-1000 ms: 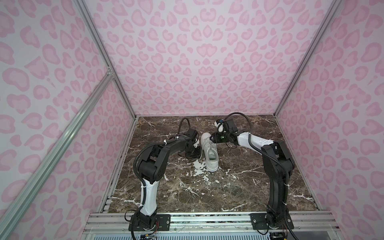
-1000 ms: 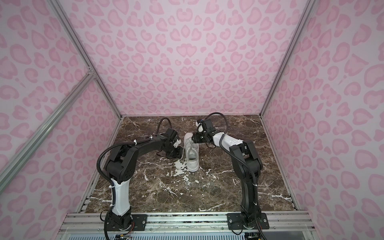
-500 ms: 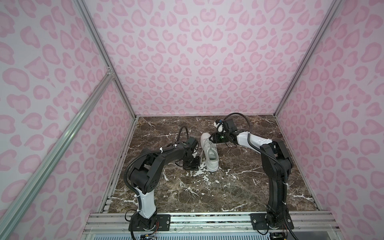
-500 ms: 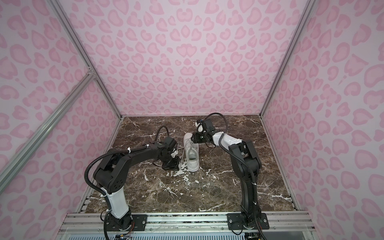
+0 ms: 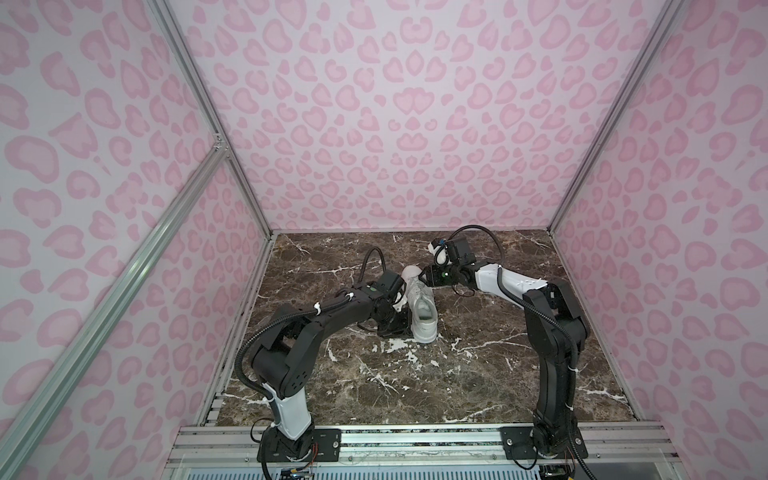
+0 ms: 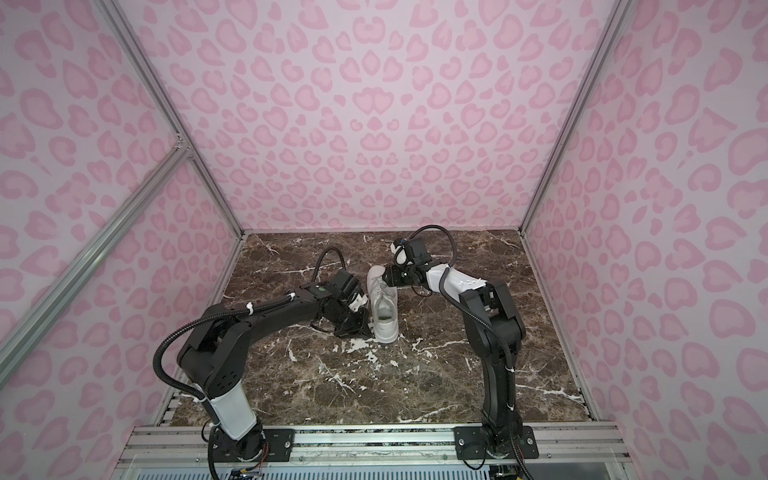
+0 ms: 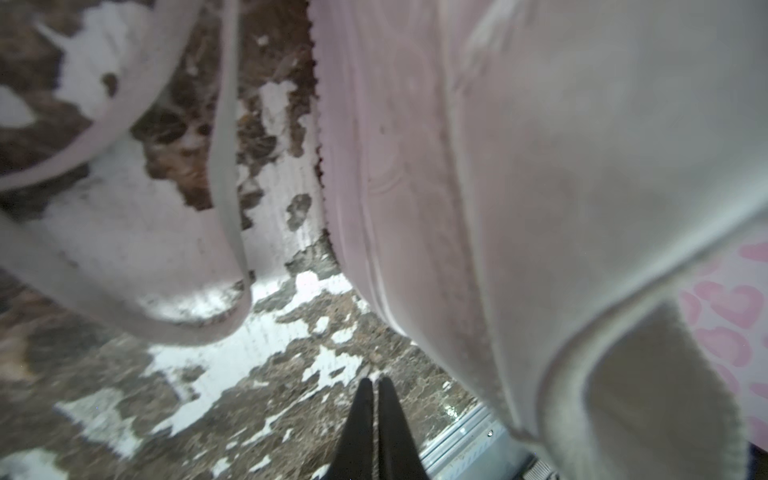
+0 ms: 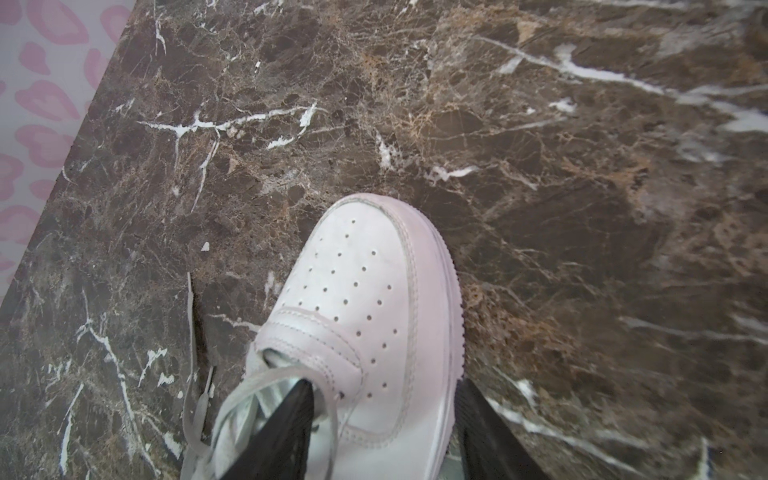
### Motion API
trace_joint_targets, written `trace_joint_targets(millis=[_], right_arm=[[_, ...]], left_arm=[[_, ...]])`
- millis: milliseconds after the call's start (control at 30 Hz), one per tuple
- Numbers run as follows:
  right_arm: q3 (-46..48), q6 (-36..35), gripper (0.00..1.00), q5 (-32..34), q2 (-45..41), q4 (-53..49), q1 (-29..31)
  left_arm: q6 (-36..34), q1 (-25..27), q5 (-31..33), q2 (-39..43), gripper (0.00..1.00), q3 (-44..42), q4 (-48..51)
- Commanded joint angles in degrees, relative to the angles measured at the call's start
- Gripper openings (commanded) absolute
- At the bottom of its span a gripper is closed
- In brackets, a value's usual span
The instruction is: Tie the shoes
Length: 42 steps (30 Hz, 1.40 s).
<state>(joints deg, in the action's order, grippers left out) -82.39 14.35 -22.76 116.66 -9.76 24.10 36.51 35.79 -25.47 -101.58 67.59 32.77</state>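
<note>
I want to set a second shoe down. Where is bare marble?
Free: the wide front stretch of table between both arm bases and the sneaker; the strip between right arm and wall. Crowded: around the sneaker, with left gripper, right gripper and laces.

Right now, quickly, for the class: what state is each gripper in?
Left gripper: closed, nothing visible between its fingers.
Right gripper: closed on the shoe, one finger inside, one outside.

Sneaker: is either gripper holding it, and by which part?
The right gripper clamps the sneaker by its side wall just behind the toe: one finger inside, one outside. The left gripper is shut on nothing visible.
</note>
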Motion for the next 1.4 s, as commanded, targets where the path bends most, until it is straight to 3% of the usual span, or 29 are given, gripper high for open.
trace_joint_targets(millis=[0, 167, 533, 933, 1367], right_arm=[[0.2, -0.6, 0.56, -0.4, 0.2, 0.0, 0.0], [0.2, -1.1, 0.57, -0.5, 0.1, -0.8, -0.2], [0.2, -1.0, 0.56, -1.0, 0.0, -0.9, -0.4], [0.7, -1.3, 0.56, -1.2, 0.0, -0.7, -0.5], [0.5, -1.2, 0.56, -1.4, 1.1, -0.8, -0.5]], left_arm=[[1.5, -1.5, 7.6, 1.8, 0.08, -0.3, 3.2], [0.2, -3.3, 12.8, -2.6, 0.07, 4.7, 6.3], [-3.5, -3.4, 14.1, -10.7, 0.06, 9.1, 9.7], [-0.2, -0.7, 11.4, -7.7, 0.07, 1.4, 8.7], [3.8, 1.7, 7.4, -3.9, 0.08, -2.8, 14.1]])
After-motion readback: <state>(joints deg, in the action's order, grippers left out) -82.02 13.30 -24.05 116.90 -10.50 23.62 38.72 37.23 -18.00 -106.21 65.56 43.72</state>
